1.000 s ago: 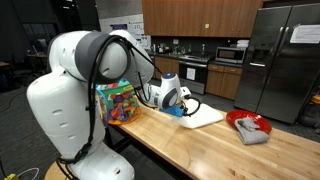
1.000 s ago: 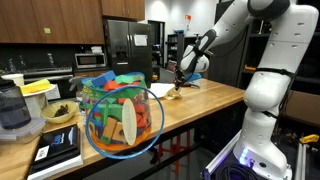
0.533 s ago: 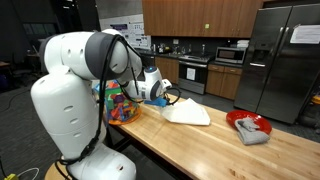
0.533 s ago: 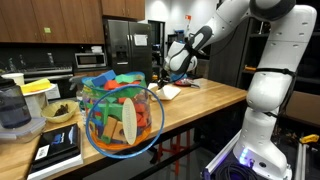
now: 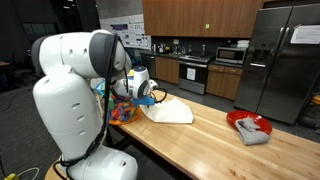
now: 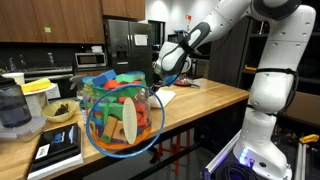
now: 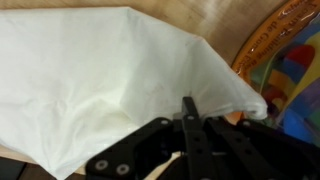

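Moved since a second ago: white cloth point(image 5: 170, 112) and hand point(image 5: 151, 97), both drawn along the worktop point(image 5: 230, 150) toward the tub of coloured blocks point(image 5: 120, 106); one cloth edge now lies just beside the tub.

Item 1, white cloth. Lies spread on the worktop, rumpled, with one end lifted and gathered to a point at the hand. The wrist view shows it point(image 7: 110, 80) filling most of the frame, folds running toward the pinched end. Seen small in an exterior view point(image 6: 165, 96), behind the tub.

Item 2, hand. Fingers pressed together, pinching the gathered edge of the cloth; the wrist view point(image 7: 188, 108) shows the dark fingers meeting with fabric caught between them. Held low over the worktop, tilted, near the tub point(image 6: 159, 79).

Item 3, tub of coloured blocks. Clear, round, heaped with mixed blocks point(image 6: 120, 122); stands on the worktop end nearest the robot's base. Its rim shows at the wrist view's right edge point(image 7: 285, 40).

Item 4, red bowl point(image 5: 250, 123). Well apart from the cloth, at the far end of the worktop, with a grey rag point(image 5: 254, 133) in it.
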